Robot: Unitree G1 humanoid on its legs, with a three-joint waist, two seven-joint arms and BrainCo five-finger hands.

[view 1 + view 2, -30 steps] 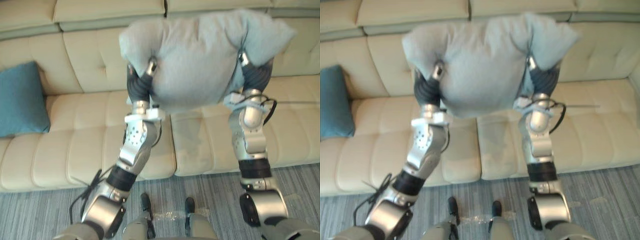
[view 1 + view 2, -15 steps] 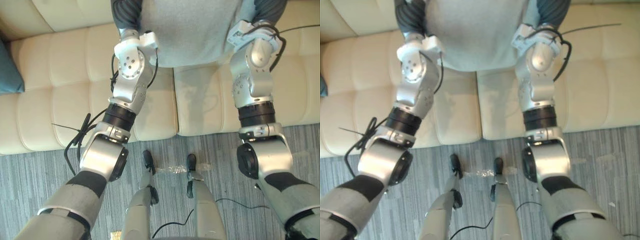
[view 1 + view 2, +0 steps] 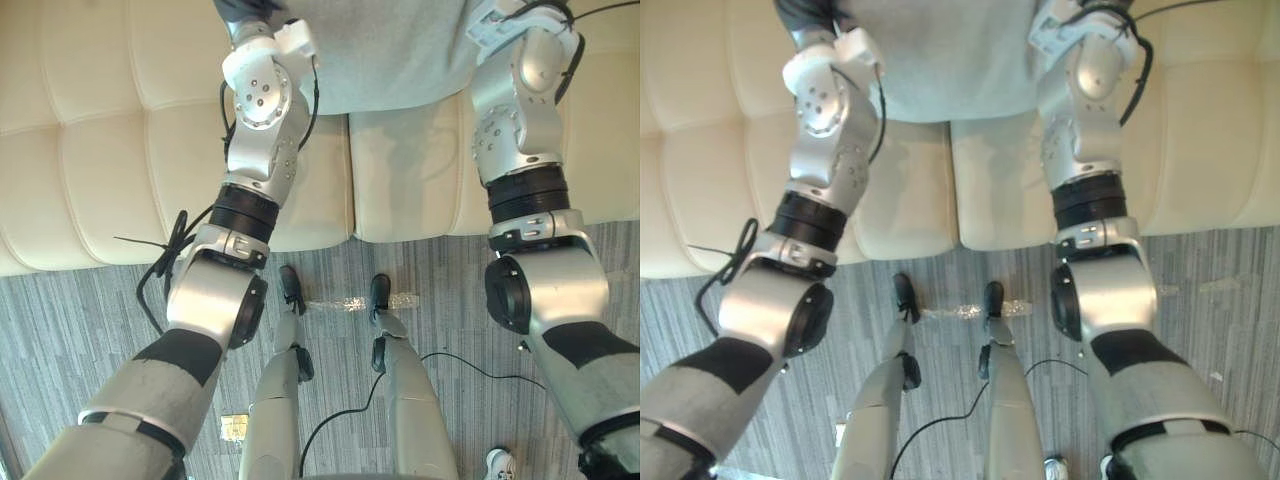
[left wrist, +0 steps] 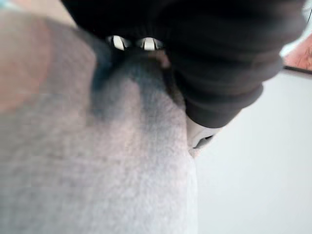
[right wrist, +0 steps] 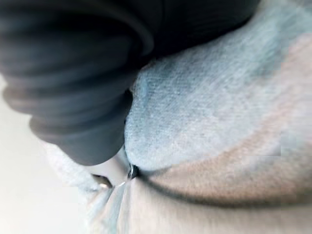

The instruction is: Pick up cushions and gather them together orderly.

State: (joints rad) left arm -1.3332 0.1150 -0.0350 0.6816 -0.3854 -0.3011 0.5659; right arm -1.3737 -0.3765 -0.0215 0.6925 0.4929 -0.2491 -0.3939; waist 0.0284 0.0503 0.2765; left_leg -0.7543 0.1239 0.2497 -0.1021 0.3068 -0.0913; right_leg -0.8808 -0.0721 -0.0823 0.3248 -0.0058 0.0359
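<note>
**A:** Where is the soft pale grey fabric cushion (image 3: 400,50)?

**B:** At 12 o'clock in the head views, hanging between the two raised wrists. The left hand (image 4: 204,58) is on its 9 o'clock flank and the right hand (image 5: 73,63) on its 3 o'clock flank.

**A:** Are the hands clenched on it?

**B:** I cannot tell. Each wrist view shows the dark cover sunk into grey cloth, and the rest is buried. They could be grasping it or only pressing flat against it.

**A:** Why use two hands?

**B:** My guess is that it's wide and limp. Squeezing from opposite sides keeps it square and stops it folding, which suits tidy stacking. It looks lifted clear of the seat, with its shadow falling below it.

**A:** What is around it?

**B:** The cream tufted leather sofa (image 3: 90,150) runs from 9 to 3 o'clock under the cushion, and its seat seam is right beneath. The grey striped carpet (image 3: 90,340) lies towards 6 o'clock, with a scrap of clear plastic (image 3: 345,302) on it.

**A:** Is anything in the way?

**B:** Nothing lies on the seat below. The cushion hides what is at 12 o'clock, so placing it would probably be half blind.
</note>
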